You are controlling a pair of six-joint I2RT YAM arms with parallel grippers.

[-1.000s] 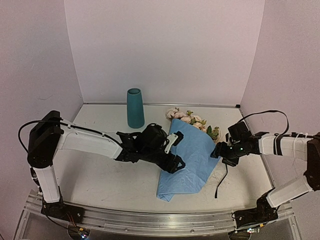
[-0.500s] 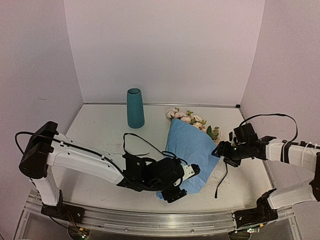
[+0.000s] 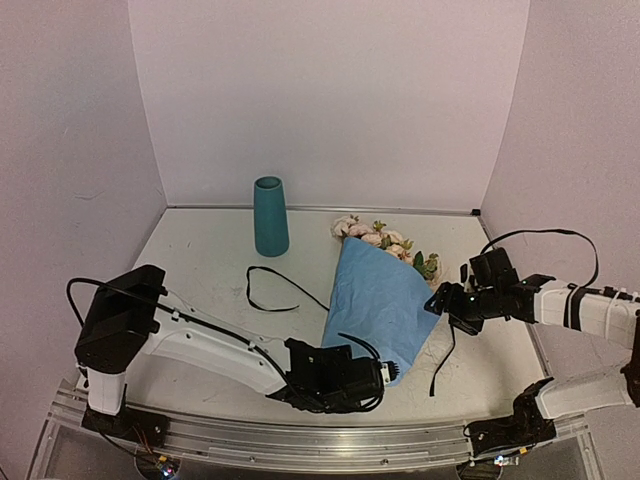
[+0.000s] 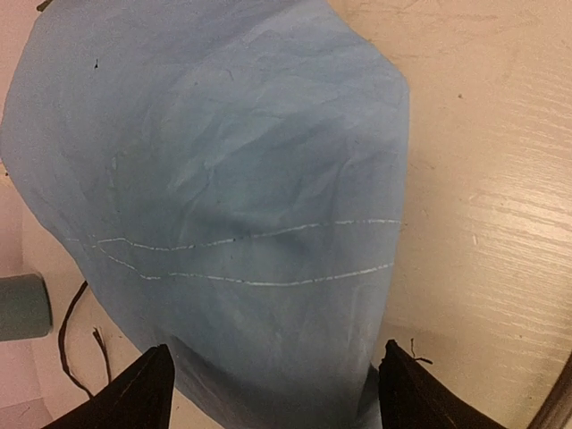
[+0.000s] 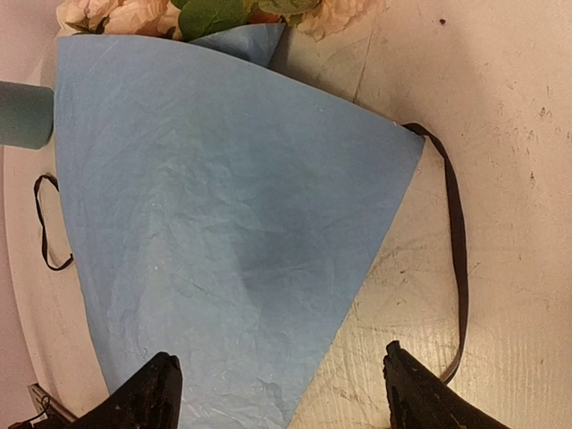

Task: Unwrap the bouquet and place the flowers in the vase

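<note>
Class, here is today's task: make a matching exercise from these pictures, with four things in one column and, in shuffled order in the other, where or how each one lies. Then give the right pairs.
Column one
1 vase
2 flowers
3 bouquet paper
4 looped black ribbon

Column two
a lying loose on the table, left of the wrap
b standing upright at the far side
c poking out of the wrap's far end
d blue, crinkled, lying as a cone

Pairs: 1-b, 2-c, 3-d, 4-a
</note>
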